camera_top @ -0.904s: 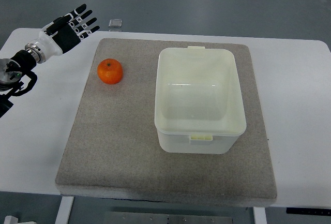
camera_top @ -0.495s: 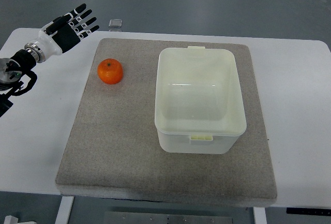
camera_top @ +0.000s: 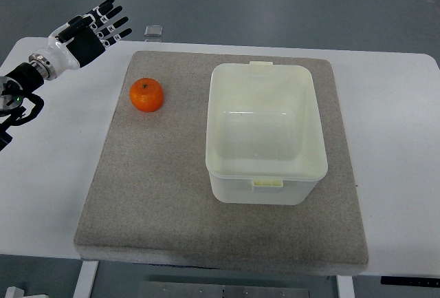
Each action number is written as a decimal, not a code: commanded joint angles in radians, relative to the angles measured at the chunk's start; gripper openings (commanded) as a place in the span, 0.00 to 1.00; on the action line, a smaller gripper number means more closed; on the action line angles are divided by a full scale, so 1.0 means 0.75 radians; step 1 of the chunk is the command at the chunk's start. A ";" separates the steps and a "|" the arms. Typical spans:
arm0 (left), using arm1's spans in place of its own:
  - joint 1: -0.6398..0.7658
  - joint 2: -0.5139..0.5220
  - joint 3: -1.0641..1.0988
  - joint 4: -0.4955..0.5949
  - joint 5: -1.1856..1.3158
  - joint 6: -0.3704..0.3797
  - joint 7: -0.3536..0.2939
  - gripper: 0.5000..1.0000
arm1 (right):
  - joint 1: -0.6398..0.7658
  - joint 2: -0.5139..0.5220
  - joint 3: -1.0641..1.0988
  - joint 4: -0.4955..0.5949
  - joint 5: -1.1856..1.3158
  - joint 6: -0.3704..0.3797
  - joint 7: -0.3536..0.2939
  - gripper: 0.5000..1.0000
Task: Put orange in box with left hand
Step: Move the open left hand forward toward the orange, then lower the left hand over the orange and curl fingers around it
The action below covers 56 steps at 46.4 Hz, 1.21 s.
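- Orange [camera_top: 146, 95]: set on the grey mat [camera_top: 158, 195], near its far left corner, just left of the box; nothing is touching it.
- Box [camera_top: 267, 133]: pale plastic, lidless, nothing seen inside; placed on the right half of the mat, apart from the orange.
- Left hand [camera_top: 86, 33]: held over the far left corner of the table [camera_top: 41, 174], off the mat and apart from the orange; fingers spread, nothing held.
- Right hand: not seen.
- Step in hand (a judgement): the approach; no grasp has been made.
- Next move called for: the hand to be brought over the orange, then closed around it.
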 commanded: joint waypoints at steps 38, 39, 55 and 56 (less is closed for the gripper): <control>-0.150 0.177 0.002 -0.261 1.796 -0.055 -0.345 0.98 | 0.000 0.000 0.000 0.000 0.000 0.000 0.000 0.89; -0.156 0.177 0.002 -0.261 1.835 -0.055 -0.353 0.98 | 0.000 0.000 0.000 0.000 0.000 0.000 0.000 0.89; -0.201 0.114 0.151 -0.331 2.373 0.240 -0.369 0.98 | 0.000 0.000 0.000 0.000 0.000 0.000 0.000 0.89; -0.207 0.108 0.168 -0.331 2.386 0.254 -0.369 0.98 | 0.000 0.000 0.000 0.000 0.000 0.000 0.000 0.89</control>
